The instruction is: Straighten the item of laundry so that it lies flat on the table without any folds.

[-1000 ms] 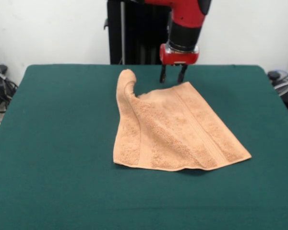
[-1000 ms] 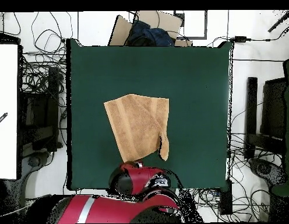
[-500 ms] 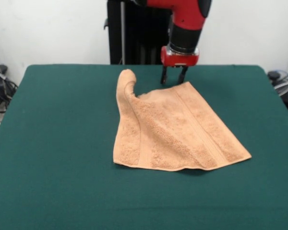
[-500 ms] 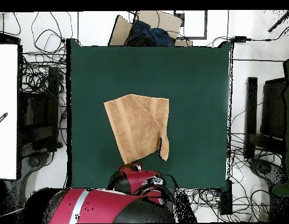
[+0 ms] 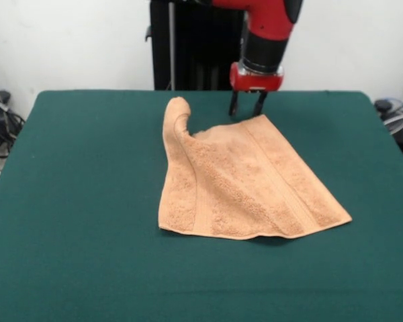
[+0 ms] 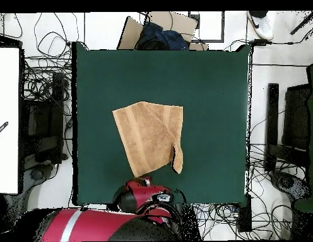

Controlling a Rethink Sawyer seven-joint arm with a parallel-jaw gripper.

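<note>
1. The towel (image 5: pixel 242 181) lies near the middle of the green tabletop (image 5: pixel 80 168), a little toward the edge where the arm stands.
2. It is not flat: one side is folded over into a long raised ridge, ending in a rounded hump (image 5: pixel 176 111) at the towel's corner nearest the arm's edge.
3. The rest of the towel is spread out, with border bands running along it, and one corner (image 5: pixel 346 218) points toward the opposite side.
4. The red arm (image 5: pixel 269 27) comes down at the towel's far corner. Its claw (image 5: pixel 247 106) has two dark fingers (image 5: pixel 233 104) parted, holding nothing, with the tips just at the towel's edge; I cannot tell whether they touch it.
5. From above, the towel (image 6: pixel 149 135) shows as a tilted four-sided shape with a narrow folded strip (image 6: pixel 177 157) along one side.
</note>
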